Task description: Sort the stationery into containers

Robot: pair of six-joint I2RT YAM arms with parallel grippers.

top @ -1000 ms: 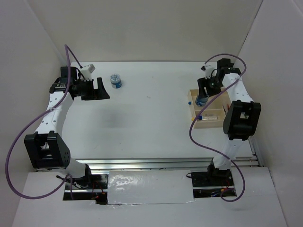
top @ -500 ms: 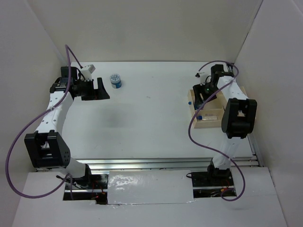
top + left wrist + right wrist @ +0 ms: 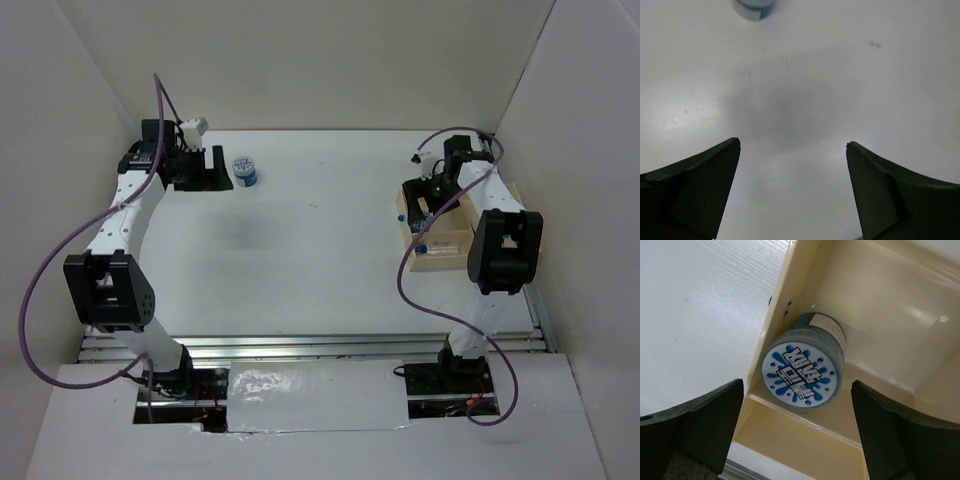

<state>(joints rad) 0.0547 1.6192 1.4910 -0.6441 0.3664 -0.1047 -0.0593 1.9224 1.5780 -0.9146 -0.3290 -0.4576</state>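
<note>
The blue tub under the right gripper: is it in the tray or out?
In. The tub sits inside a tray compartment, against its wall, with the open right gripper above, not touching it.

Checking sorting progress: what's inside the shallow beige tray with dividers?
A round blue-and-white patterned tub lies in one compartment of the tray, against its wall. A blue-capped clear tube lies in the front one, and the right arm covers the right-hand one from above.

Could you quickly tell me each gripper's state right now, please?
Left gripper: open, holding nothing.
Right gripper: open over the blue-and-white tub in the tray, holding nothing.
</note>
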